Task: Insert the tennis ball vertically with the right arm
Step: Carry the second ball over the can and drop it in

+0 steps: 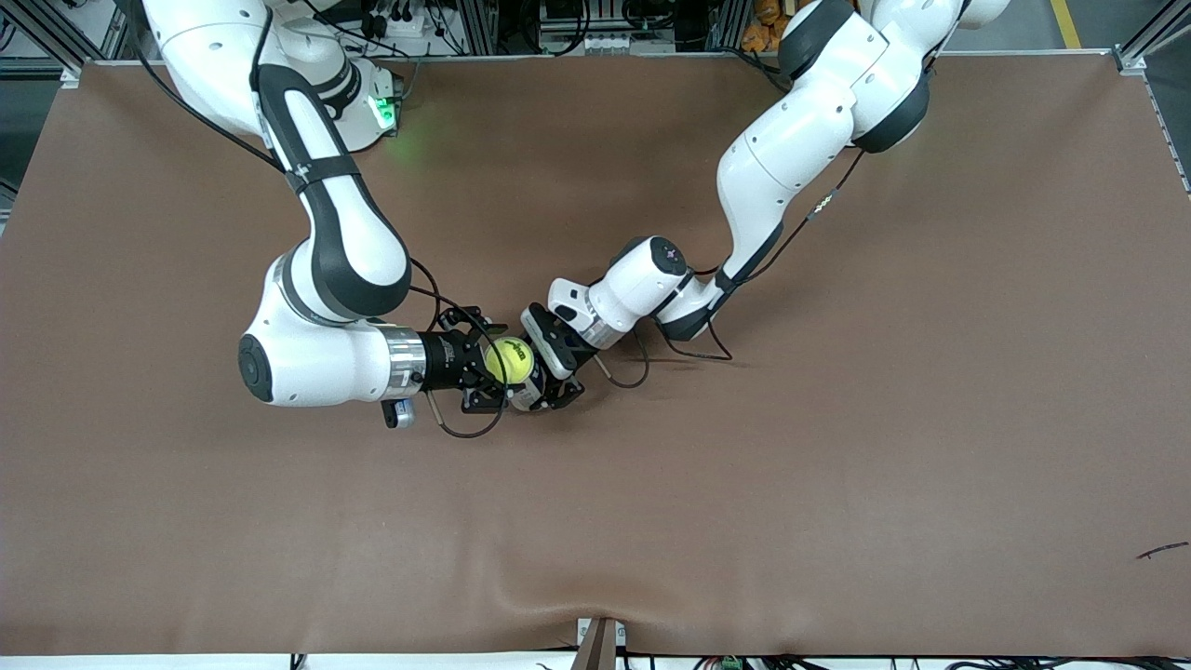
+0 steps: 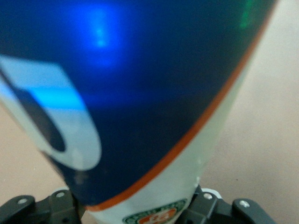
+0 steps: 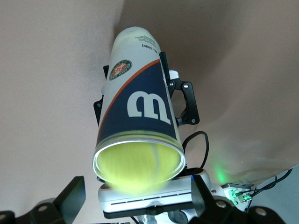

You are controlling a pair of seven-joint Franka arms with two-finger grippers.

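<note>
- From my remote station, taking 12 o'clock as the robots' side of the table, I saw the right arm reach in from about 10 o'clock and the left arm from about 1 o'clock.
- The two grippers met near the table's middle, slightly toward the right arm's end.
- The left gripper was clamped on the can, a blue-and-white tube with an orange stripe. In the right wrist view its fingers pressed the can's sides partway along its length.
- In the left wrist view the can filled nearly the whole picture, with that gripper's black finger bases at either side of it.
- The ball, yellow-green, sat in the can's open mouth; in the right wrist view the ball filled the clear rim.
- The can's mouth faced the right gripper.
- The right gripper's fingers stood wide, apart from the ball and spread wider than the can's mouth. It gripped nothing.
- I could not tell from these views how far the can leaned.
</note>
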